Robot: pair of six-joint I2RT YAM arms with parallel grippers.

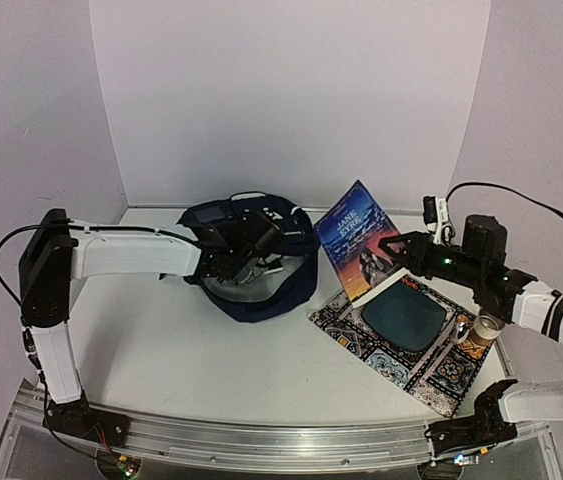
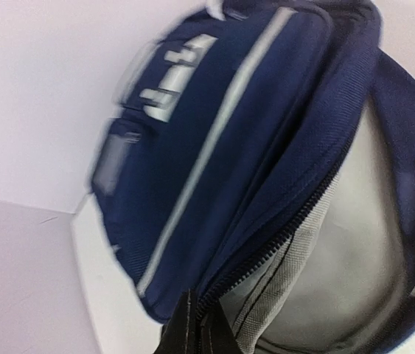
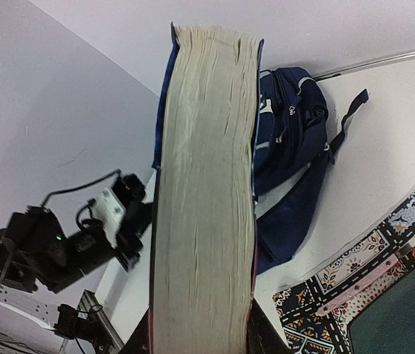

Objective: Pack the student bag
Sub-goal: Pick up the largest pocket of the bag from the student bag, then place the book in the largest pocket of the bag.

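Student bag (image 1: 281,292) sits mid-table, toward the back wall, left of the patterned mat (image 1: 431,378). Navy fabric, main zip undone, mouth gaping, grey lining (image 2: 354,243) exposed. The left wrist view shows the white stripe (image 2: 214,140) down the front pocket, plus white patches and a small grey-blue square near the pocket's far end; that part is blurred.

Left gripper (image 1: 248,260) is at the bag's mouth. Jaws are fully closed, pinching the zipper edge of the opening, with the fabric running right into the fingertips at the bottom of the wrist view.

Right gripper (image 1: 389,247) is clamped on a book (image 1: 356,235), a paperback whose cover reads "Jane Eyre". The book is off the table (image 1: 191,350), tilted, hanging between the bag and the mat, just right of the bag and not touching it. In the right wrist view the page block faces the camera, with a finger on each cover at the bottom edge.

On the mat: a dark teal rounded panel (image 1: 404,318) lying flat. A small pale cylinder (image 1: 486,327) stands at the mat's right edge, under the right forearm; can't tell what it is.
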